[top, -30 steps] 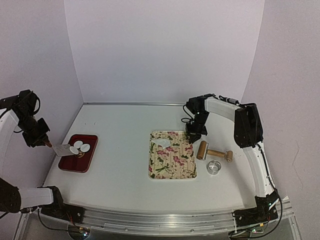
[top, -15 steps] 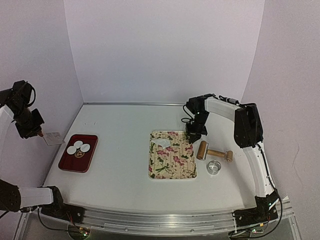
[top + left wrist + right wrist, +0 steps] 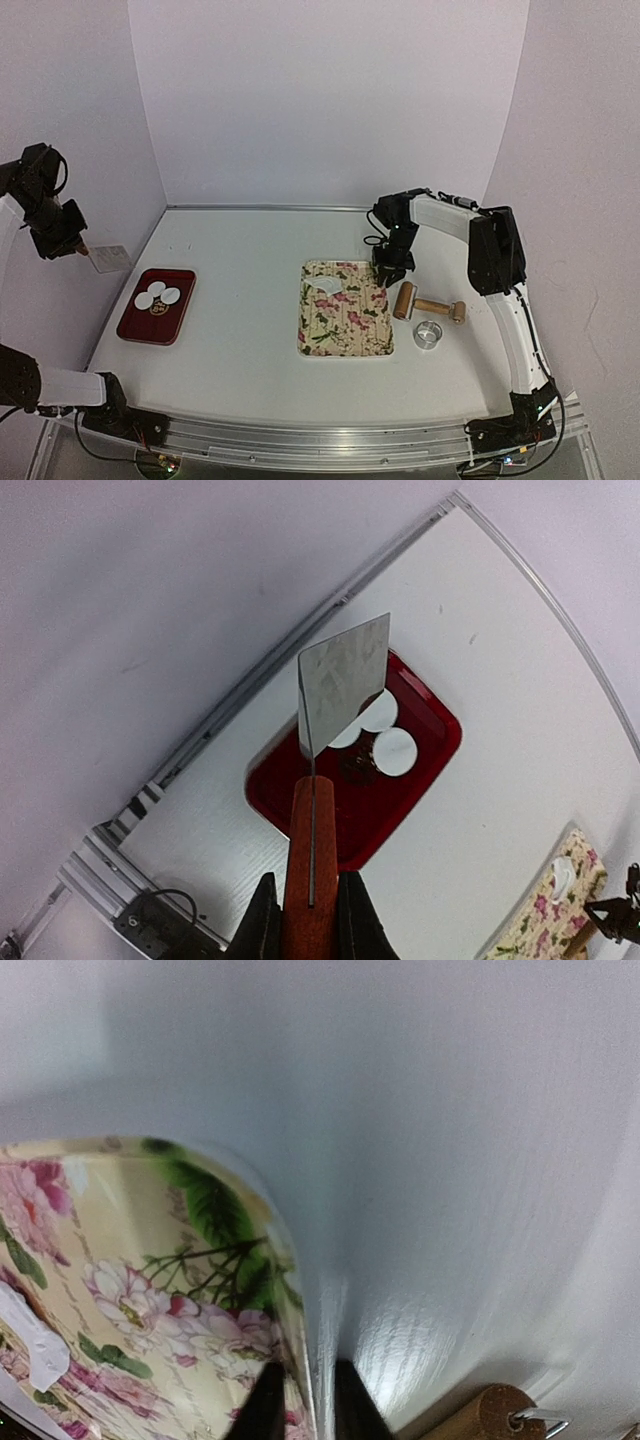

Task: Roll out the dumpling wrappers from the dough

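Far left in the top view, the left end effector (image 3: 72,246) hangs near the wall, clamped on the handle of a metal-bladed spatula (image 3: 106,258). Below it, three dumpling wrappers (image 3: 158,294) lie together in a red tray (image 3: 140,325) on the white surface (image 3: 240,300). Right of centre, the right end effector (image 3: 390,276) sits at the upper right corner of a floral tray (image 3: 345,335) bearing a dough scrap (image 3: 325,288), fingers narrowly apart astride the rim, though whether they pinch it cannot be told; a rolling pin (image 3: 430,305) and ring cutter (image 3: 429,334) lie just right.

White wrappers (image 3: 171,295), red tray (image 3: 135,330) — pink-and-green floral mat (image 3: 345,328).
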Robot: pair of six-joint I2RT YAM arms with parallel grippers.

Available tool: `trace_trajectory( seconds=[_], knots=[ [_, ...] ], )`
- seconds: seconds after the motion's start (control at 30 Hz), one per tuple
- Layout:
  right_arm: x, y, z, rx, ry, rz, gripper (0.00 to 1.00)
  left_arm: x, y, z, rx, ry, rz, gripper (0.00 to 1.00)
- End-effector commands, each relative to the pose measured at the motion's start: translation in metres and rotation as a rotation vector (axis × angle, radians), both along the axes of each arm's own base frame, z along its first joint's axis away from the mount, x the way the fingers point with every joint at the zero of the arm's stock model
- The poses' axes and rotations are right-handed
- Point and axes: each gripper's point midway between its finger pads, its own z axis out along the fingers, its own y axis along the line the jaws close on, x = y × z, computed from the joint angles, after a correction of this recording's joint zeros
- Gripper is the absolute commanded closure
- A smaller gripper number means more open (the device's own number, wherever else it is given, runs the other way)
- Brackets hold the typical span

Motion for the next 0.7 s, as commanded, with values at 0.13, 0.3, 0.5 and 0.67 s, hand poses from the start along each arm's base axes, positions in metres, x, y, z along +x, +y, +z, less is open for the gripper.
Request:
trace_trajectory(
  seconds=[0.13, 0.3, 0.5, 0.67],
  knots=[
    [0.017, -0.021, 0.014, -0.055, -0.075, -0.021, 0.59, 0.062, -0.054, 0.042, -0.256, -0.314, -0.228, 1.00],
    [0.022, -0.024, 0.043, -0.040, -0.127, -0.024, 0.43, 0.087, -0.085, 0.048, -0.418, -0.439, -0.356, 1.00],
    [0.026, -0.030, 0.087, -0.019, -0.212, -0.030, 0.28, 0.105, -0.101, 0.021, -0.528, -0.441, -0.365, 1.00],
    [0.026, -0.041, 0.124, -0.013, -0.286, -0.052, 0.20, 0.127, -0.138, -0.015, -0.539, -0.338, -0.422, 1.00]
  ],
)
